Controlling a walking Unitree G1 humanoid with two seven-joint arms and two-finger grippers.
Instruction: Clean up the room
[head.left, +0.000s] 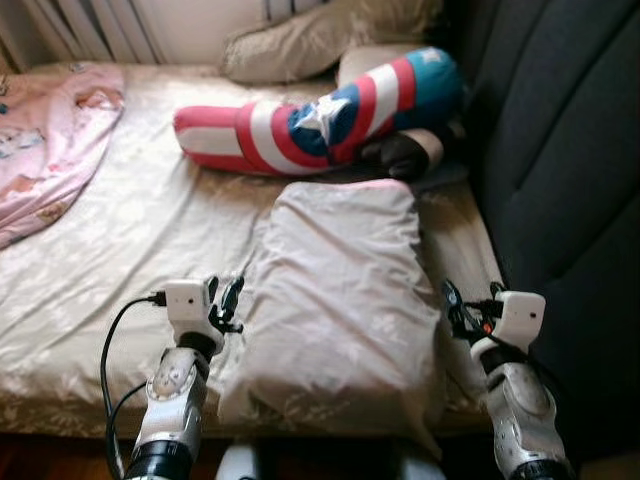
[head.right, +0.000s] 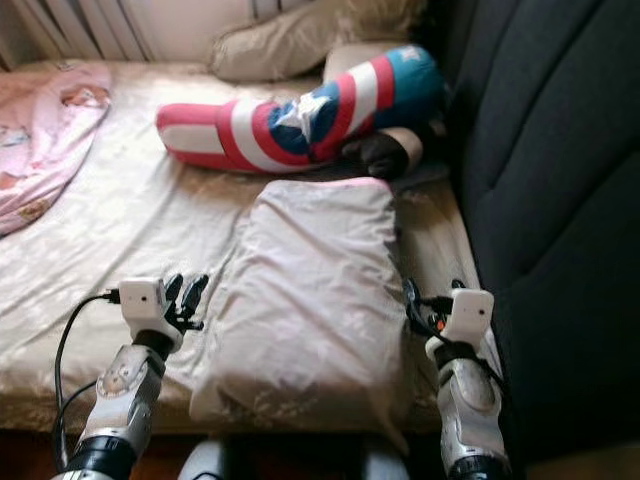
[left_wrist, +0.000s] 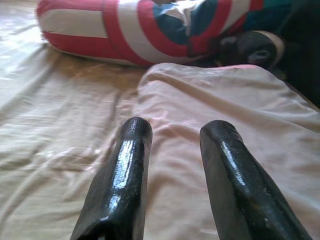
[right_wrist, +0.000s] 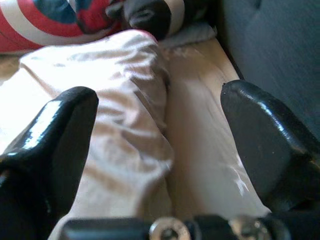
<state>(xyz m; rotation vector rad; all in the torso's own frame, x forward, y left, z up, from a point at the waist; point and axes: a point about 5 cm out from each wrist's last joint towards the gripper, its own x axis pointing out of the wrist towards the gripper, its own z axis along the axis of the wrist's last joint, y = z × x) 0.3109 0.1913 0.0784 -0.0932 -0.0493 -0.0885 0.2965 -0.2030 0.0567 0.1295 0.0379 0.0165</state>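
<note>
- bare sheet (head.left: 150, 240) left of pale pillow (head.left: 340, 300): wide open room
- striped bolster (head.left: 320, 115) blocks far end of pillow
- dark headboard (head.left: 570, 200) walls right side; narrow sheet strip between it and pillow
- pink blanket (head.left: 50, 140) far left

headboard (head.left: 560, 150): dark, padded (bed's right side) | curtain (head.left: 90, 25): pale, pleated, behind the bed

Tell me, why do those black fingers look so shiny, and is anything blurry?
Left wrist view: window light glares off the left gripper fingers, which are sharp. Right wrist view: the right gripper fingers are close and soft-edged, and the pale pillow is washed out. Eye views: slightly soft.
</note>
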